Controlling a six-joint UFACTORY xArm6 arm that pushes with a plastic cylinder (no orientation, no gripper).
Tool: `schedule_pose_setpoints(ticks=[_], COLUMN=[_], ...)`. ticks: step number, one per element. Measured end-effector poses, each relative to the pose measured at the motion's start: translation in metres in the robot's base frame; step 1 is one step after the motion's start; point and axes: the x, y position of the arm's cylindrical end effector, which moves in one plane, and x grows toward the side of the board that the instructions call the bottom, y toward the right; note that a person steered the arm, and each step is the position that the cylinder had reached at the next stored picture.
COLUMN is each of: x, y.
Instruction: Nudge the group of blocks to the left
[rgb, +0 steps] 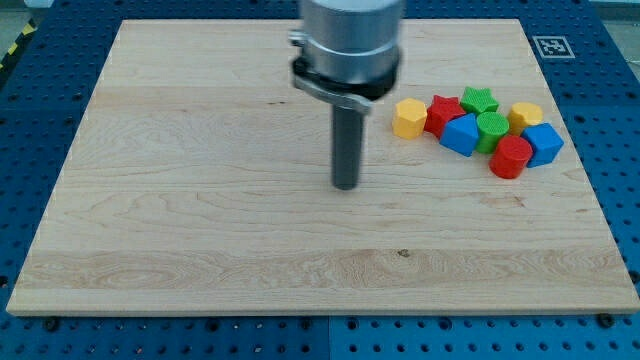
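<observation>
A tight group of blocks lies at the view's right on the wooden board (200, 200). It holds a yellow hexagon (408, 118), a red star (443, 112), a green star (479, 100), a yellow block (526, 115), a blue block (461, 133), a green cylinder (491, 129), a red cylinder (511, 157) and a second blue block (544, 143). My tip (345, 185) rests on the board to the left of the group and a little below it, apart from the yellow hexagon.
A blue perforated table surrounds the board. A black-and-white marker tag (551, 46) sits at the board's top right corner. The arm's grey body (350, 40) hangs over the board's top middle.
</observation>
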Motion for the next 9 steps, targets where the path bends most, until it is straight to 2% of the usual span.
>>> schedule_pose_setpoints(ticks=[3,4,5,6,7,8,9], x=[0.022,0.023,0.023,0.001,-0.043,-0.058,-0.053], y=[0.180,0.182,0.235,0.284,0.286,0.286,0.262])
